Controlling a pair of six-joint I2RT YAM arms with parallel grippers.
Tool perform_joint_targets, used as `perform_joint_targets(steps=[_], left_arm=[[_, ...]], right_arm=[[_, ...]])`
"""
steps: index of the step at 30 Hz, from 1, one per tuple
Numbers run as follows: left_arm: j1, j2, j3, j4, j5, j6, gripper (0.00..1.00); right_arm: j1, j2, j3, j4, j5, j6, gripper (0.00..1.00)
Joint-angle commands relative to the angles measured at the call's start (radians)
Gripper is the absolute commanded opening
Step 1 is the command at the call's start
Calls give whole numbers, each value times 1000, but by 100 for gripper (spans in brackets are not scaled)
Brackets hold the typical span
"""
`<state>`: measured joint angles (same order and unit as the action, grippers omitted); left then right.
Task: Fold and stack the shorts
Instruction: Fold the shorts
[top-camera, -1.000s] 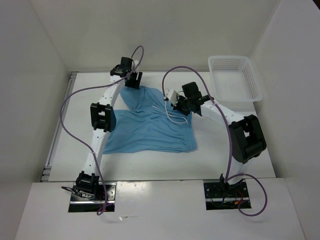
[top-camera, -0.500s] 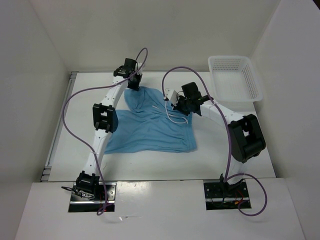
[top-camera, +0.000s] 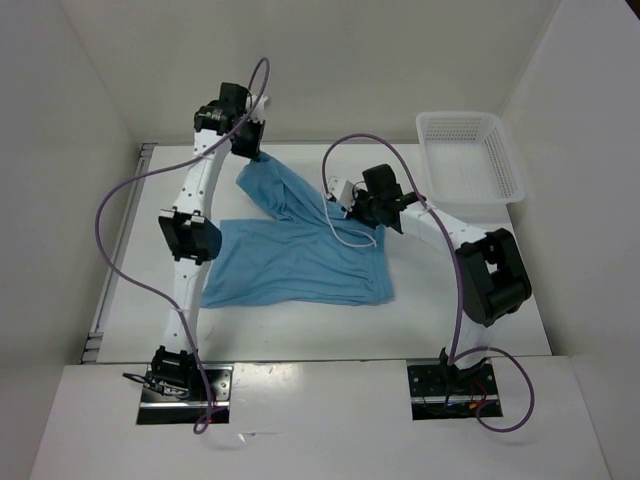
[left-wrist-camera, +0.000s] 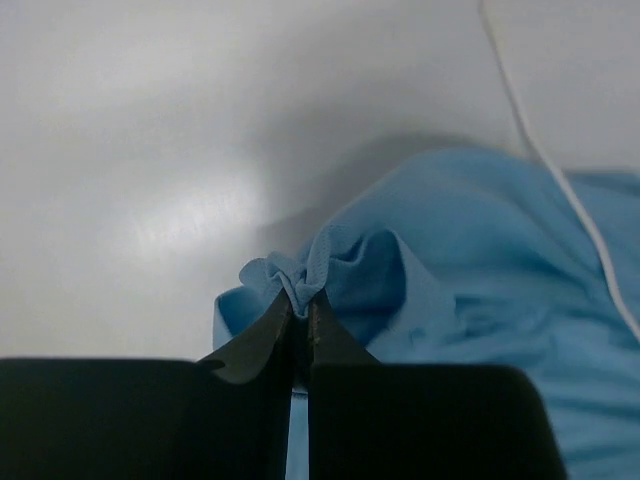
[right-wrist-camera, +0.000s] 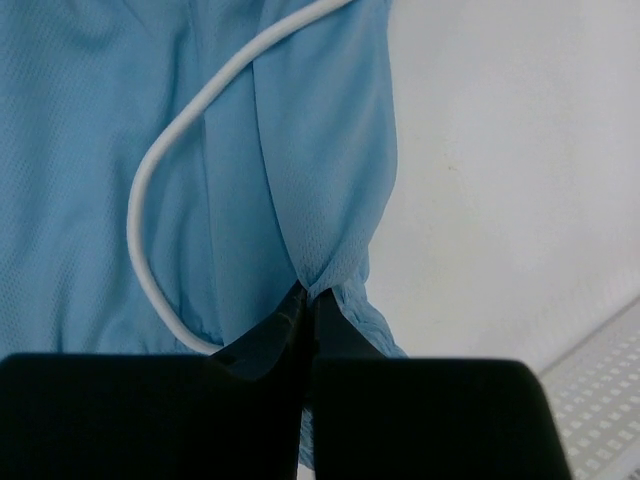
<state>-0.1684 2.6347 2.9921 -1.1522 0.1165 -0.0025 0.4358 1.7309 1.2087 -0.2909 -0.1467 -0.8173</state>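
The light blue shorts (top-camera: 300, 258) lie spread on the white table, their upper part drawn up towards the back. My left gripper (top-camera: 246, 146) is at the back left, shut on a bunched corner of the shorts (left-wrist-camera: 300, 275). That corner hangs lifted off the table. My right gripper (top-camera: 352, 210) is shut on the opposite end of the waistband (right-wrist-camera: 335, 270). The white drawstring (right-wrist-camera: 165, 170) loops across the fabric beside it and shows in the top view as the drawstring (top-camera: 345, 235).
A white lattice basket (top-camera: 470, 155) stands at the back right of the table (top-camera: 460, 320). White walls close in the back and both sides. Purple cables arch over both arms.
My left gripper has shut on the shorts' back-left corner and lifted it up and to the left, stretching the fabric. The right gripper has stayed shut in place.
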Motion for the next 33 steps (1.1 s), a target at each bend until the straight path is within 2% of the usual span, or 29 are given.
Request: perform_joint_targets(steps=[1, 2, 3, 4, 5, 6, 10, 14, 17, 21, 23, 25, 26, 30, 33], left_arm=[[3, -184, -306, -124, 12, 2, 8], [-8, -249, -581, -44, 12, 2, 8], [-26, -394, -726, 6, 12, 2, 8], [-40, -472, -866, 129, 12, 2, 8], [-74, -542, -997, 185, -3, 2, 8], [-86, -658, -1189, 230, -12, 2, 8], [-95, -803, -1416, 444, -24, 2, 5], [-86, -847, -1545, 561, -98, 2, 11], [-86, -878, -1656, 588, -115, 2, 28], [-98, -985, -1878, 588, -129, 2, 42], [-111, -1088, -1938, 577, -78, 2, 50], [-132, -1162, -2005, 536, -19, 2, 54], [-141, -1218, -2015, 517, 0, 2, 59], [-123, -1214, -1932, 456, 61, 2, 59], [-39, -1132, -1816, 589, 59, 2, 59]], right_arm=[[33, -56, -41, 68, 2, -48, 0], [47, -68, -52, 68, 2, -48, 0], [47, -68, -67, 79, 2, -48, 0], [60, -79, -67, 79, 2, -48, 0], [69, -88, -78, 79, -8, -48, 0], [69, -88, -89, 90, -8, -39, 0], [78, -99, -101, 101, -8, -39, 0], [87, -108, -112, 110, -8, -29, 0], [87, -128, -136, 110, -17, -20, 0], [87, -149, -172, 101, -17, -20, 0], [87, -159, -196, 101, -27, -29, 0], [87, -159, -225, 101, -27, -40, 0], [87, -159, -225, 101, -27, -51, 0], [87, -159, -247, 110, -4, -62, 0], [87, -159, -256, 110, 7, -62, 0]])
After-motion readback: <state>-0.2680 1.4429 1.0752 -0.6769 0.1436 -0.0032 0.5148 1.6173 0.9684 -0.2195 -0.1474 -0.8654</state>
